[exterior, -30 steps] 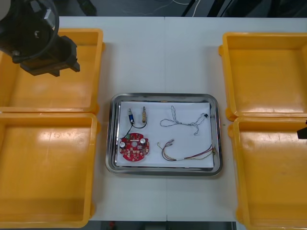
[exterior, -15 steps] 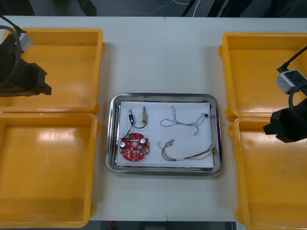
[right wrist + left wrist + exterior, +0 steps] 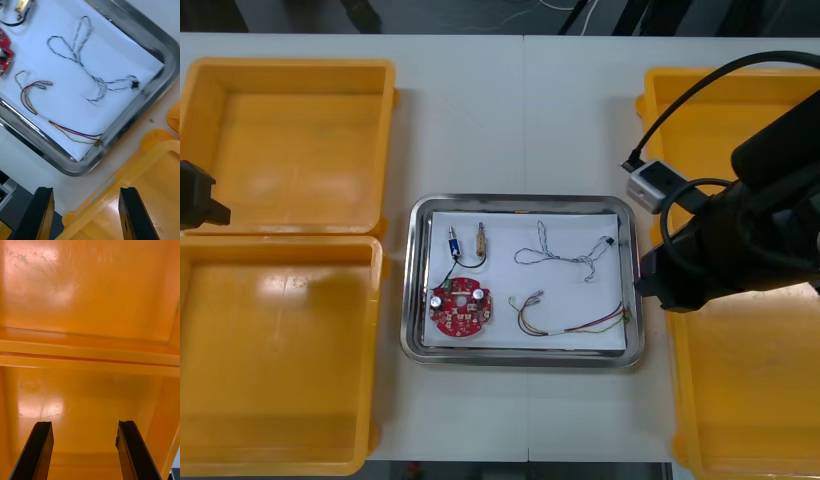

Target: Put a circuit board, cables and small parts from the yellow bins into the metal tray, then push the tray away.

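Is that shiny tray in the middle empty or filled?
Filled: the metal tray holds a red circuit board, cables and small metal parts on its white lining.

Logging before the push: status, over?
Both open: right hand above near right bin rim, beside tray; left hand over left bins. In tray: circuit board, cables, small metal parts; not yet pushed. Nothing blocks its far side.

Our right arm (image 3: pixel 750 230) reaches inward from our right side, the right end effector (image 3: pixel 85 192) with its fingers spread wide. Our left arm (image 3: pixel 195 195) sits far out left, the left end effector (image 3: pixel 84 424) equally spread.
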You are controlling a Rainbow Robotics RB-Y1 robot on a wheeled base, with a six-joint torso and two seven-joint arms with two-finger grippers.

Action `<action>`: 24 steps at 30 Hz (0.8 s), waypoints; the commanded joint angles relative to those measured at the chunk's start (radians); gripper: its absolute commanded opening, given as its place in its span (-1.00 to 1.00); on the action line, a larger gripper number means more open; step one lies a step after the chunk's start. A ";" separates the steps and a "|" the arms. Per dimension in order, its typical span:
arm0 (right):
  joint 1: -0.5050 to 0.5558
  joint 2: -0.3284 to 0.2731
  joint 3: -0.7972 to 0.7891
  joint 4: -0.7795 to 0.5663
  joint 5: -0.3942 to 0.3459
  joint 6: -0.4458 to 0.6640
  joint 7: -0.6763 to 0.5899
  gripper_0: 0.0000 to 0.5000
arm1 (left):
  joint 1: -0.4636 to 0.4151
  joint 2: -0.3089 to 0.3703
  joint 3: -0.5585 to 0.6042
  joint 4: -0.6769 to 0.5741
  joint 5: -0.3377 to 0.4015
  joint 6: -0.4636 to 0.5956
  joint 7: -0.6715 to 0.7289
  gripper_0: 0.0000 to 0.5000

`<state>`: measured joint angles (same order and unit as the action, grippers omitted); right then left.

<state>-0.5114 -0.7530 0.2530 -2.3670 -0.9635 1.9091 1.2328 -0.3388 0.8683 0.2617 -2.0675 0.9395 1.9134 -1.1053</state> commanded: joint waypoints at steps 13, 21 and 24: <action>-0.210 0.164 0.407 0.029 0.146 -0.013 0.160 1.00 | 0.096 0.054 0.050 -0.039 0.021 0.006 -0.117 1.00; -0.222 0.221 0.473 0.110 0.175 -0.067 0.358 1.00 | 0.098 0.054 0.050 -0.039 0.021 0.006 -0.119 1.00; -0.222 0.245 0.486 0.153 0.173 -0.076 0.436 1.00 | 0.098 0.054 0.050 -0.039 0.021 0.006 -0.119 1.00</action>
<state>-0.7018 -0.5504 0.7172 -2.2390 -0.7957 1.8486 1.5716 -0.2608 0.8731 0.2772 -2.0745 0.9522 1.9134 -1.1499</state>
